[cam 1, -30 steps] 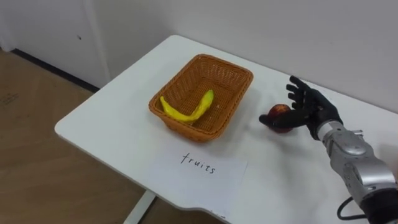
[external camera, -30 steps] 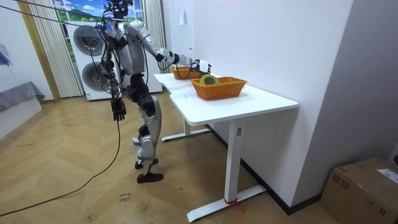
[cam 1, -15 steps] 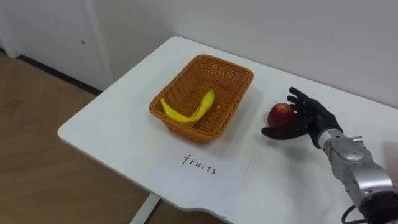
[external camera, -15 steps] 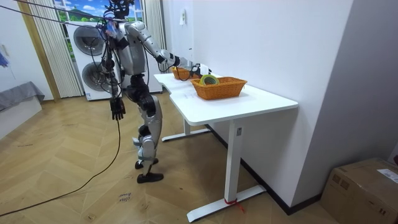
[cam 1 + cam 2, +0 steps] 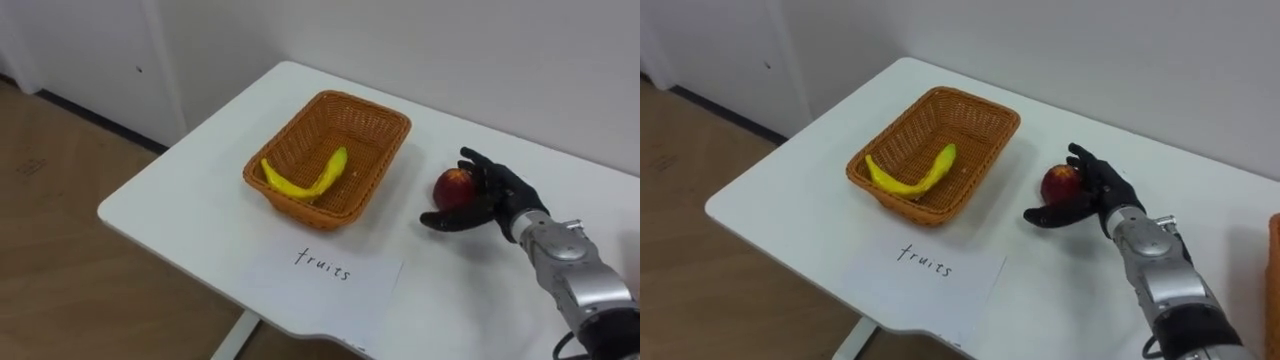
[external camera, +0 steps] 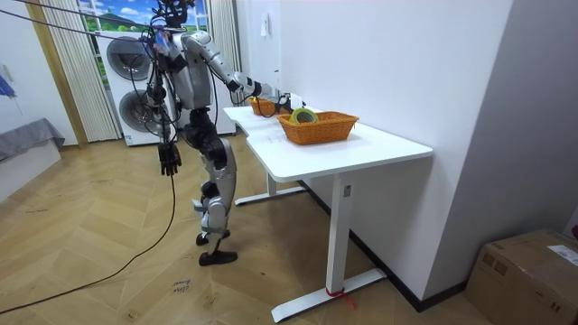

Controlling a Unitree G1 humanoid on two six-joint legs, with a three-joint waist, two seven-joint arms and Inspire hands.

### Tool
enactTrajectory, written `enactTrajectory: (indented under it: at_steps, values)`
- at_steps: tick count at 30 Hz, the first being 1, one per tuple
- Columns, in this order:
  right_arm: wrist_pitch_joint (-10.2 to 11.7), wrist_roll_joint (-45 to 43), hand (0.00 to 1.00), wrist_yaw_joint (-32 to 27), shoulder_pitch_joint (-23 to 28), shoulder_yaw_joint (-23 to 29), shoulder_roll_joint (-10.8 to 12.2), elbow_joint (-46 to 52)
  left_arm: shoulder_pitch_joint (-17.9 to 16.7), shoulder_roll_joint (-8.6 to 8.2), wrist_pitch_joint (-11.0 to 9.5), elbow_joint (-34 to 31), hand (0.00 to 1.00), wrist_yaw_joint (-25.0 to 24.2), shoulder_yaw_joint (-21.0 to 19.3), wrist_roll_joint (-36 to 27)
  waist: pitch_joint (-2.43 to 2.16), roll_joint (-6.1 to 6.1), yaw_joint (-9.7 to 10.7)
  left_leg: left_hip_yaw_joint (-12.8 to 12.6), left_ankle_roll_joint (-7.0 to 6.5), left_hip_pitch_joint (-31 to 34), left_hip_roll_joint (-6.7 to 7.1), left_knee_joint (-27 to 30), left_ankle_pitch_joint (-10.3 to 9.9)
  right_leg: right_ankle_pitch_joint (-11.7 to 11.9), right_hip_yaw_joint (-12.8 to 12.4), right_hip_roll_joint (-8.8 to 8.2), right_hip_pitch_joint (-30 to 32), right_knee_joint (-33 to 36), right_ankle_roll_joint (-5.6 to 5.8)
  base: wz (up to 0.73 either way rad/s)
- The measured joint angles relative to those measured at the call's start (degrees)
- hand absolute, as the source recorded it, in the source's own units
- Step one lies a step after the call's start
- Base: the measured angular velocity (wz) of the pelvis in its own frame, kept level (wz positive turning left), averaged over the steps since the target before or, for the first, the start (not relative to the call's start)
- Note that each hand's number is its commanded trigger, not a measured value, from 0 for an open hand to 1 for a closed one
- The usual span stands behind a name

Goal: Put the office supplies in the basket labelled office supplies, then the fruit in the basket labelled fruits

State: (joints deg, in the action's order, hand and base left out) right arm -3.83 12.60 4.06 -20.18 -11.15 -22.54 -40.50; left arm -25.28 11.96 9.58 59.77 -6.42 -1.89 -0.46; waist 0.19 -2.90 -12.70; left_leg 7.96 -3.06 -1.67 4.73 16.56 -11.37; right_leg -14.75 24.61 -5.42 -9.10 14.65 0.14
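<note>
A red apple [image 5: 452, 184] is just right of the fruit basket, with my right hand [image 5: 497, 196] open around it, fingers behind and thumb below. The woven orange basket [image 5: 365, 98] stands mid-table with a yellow banana [image 5: 300, 183] inside. A paper label [image 5: 325, 265] with handwriting lies in front of it. In the room view my left hand [image 6: 168, 161] hangs open at my side, holding nothing. I stand at the table's end nearest the washing machine.
A second woven basket [image 6: 318, 127] with rolls of tape [image 6: 302, 115] stands farther along the white table [image 5: 190, 180]. The wall runs along the table's far edge. Wooden floor lies beyond the near left edge.
My right hand has stayed open by the apple, and has drawn slightly nearer. The whole view has shifted a little.
</note>
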Motion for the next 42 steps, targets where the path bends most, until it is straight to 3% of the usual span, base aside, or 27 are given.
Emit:
enactTrajectory:
  at_steps: [4, 5, 6, 7, 13, 18, 25, 42]
  values:
    - [0.08, -2.49, 0.00, 0.45, 0.00, -0.09, 0.00, -2.00, 0.17, 0.06, -0.17, -0.01, 0.00, -0.04, 0.10, 0.00, 0.10, -0.41, -0.21, 0.03, 0.02, 0.05, 0.03, 0.05, 0.00, -0.31, 0.13, -0.12, 0.17, 0.38, -0.04, 0.00]
    - [0.10, -2.93, 0.57, 0.46, 0.01, -0.11, 0.00, -2.10, 0.17, 0.06, -0.17, 0.01, 0.00, -0.06, 0.19, 0.02, 0.15, -0.49, -0.18, 0.04, 0.02, 0.08, 0.03, 0.06, 0.00, -0.32, 0.17, -0.12, 0.18, 0.37, -0.05, 0.00]
    - [0.23, -4.28, 0.74, 0.50, 0.01, -0.19, -0.01, -2.28, 0.17, 0.06, -0.14, 0.04, 0.00, -0.07, 0.32, 0.03, 0.16, -0.61, -0.12, 0.05, 0.03, 0.09, 0.04, 0.09, 0.00, -0.31, 0.43, -0.18, 0.15, 0.29, -0.05, 0.00]
    - [0.34, -5.78, 1.00, 0.63, 0.00, -0.21, -0.01, -2.45, 0.19, 0.06, -0.15, 0.03, 0.00, -0.13, 0.34, 0.02, 0.15, -0.72, -0.08, 0.07, 0.03, 0.07, 0.06, 0.13, -0.01, -0.31, 0.87, -0.31, 0.13, 0.24, -0.05, 0.03]
    - [2.71, -15.64, 1.00, 0.00, -0.06, -1.19, -0.70, -3.68, 0.68, 0.70, -0.40, 0.08, 0.00, -0.27, 0.34, 0.01, 0.18, -0.88, -0.42, 0.27, 0.04, 0.05, 0.12, 0.13, -0.02, -0.29, 0.96, -0.14, 0.03, -0.10, -0.04, 0.02]
    - [3.01, -19.87, 1.00, -0.42, -0.17, -1.19, -1.45, -3.83, 0.77, 1.13, -0.53, 0.12, 0.00, -0.26, 0.33, 0.02, 0.19, -1.15, -0.63, 0.31, 0.08, 0.02, 0.06, 0.08, -0.03, -0.26, 0.86, 0.02, -0.05, -0.32, -0.05, 0.00]
    - [3.09, -20.12, 1.00, -0.26, -0.17, -1.19, -1.43, -3.97, 0.79, 1.38, -1.26, 0.20, 0.00, -0.28, 0.32, 0.02, 0.37, -1.72, -0.62, 0.41, 0.22, 0.08, -0.06, 0.06, -0.12, -0.04, 0.76, 0.39, -0.29, -1.08, -0.08, 0.00]
    - [3.06, -18.68, 1.00, -0.20, -0.16, -1.28, -1.44, -4.04, 0.97, 1.58, -1.30, 0.51, 0.00, -0.26, 0.51, 0.02, 0.37, -1.71, -0.59, 0.47, 0.24, 0.16, -0.09, -0.03, -0.14, -0.03, 0.70, 0.48, -0.21, -1.14, -0.10, 0.00]
